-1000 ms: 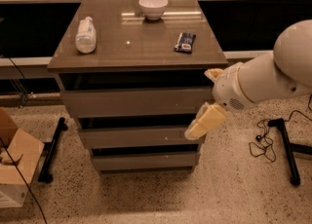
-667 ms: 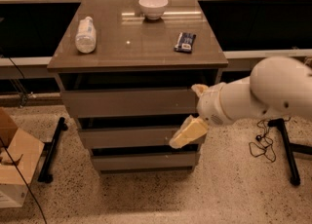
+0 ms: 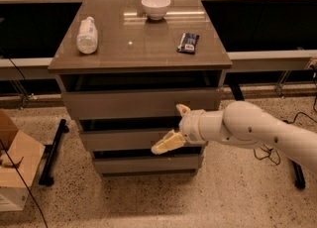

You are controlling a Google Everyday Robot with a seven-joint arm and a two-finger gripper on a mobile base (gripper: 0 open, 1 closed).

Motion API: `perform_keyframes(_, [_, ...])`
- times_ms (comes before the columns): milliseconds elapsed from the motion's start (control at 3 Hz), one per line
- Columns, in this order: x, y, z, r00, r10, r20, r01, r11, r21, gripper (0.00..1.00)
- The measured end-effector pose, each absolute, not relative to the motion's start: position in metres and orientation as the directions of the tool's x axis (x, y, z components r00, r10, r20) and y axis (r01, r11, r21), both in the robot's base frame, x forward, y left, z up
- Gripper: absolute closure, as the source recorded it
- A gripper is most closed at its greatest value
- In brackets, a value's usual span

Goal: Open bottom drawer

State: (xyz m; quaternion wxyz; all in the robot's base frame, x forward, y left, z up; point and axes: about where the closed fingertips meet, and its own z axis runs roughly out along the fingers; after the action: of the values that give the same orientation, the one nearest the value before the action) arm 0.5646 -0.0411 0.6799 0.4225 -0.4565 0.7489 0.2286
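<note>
A grey-brown cabinet with three drawers stands in the middle of the camera view. The bottom drawer is shut, its front flush under the middle drawer. My gripper reaches in from the right on a white arm. Its yellowish fingers point down and left, in front of the lower edge of the middle drawer, just above the gap over the bottom drawer.
On the cabinet top lie a plastic bottle, a white bowl and a dark snack packet. A cardboard box stands on the floor at left. A black stand leg lies beside the cabinet.
My arm has swung left and lower across the cabinet front, bringing the gripper from the right edge of the middle drawer to near its centre bottom edge. The drawers have not moved.
</note>
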Motion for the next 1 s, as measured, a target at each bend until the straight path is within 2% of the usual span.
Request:
perform_keyframes(333, [0.561, -0.038, 0.637, -0.282, -0.458, -0.843, -0.877, 0.479, 0.033, 0.00])
perform_keyframes(667, [0.561, -0.038, 0.637, -0.282, -0.458, -0.843, -0.877, 0.479, 0.033, 0.00])
perform_keyframes(1000, [0.565, -0.037, 0.583, -0.358, -0.434, -0.826, -0.846, 0.525, 0.091, 0.00])
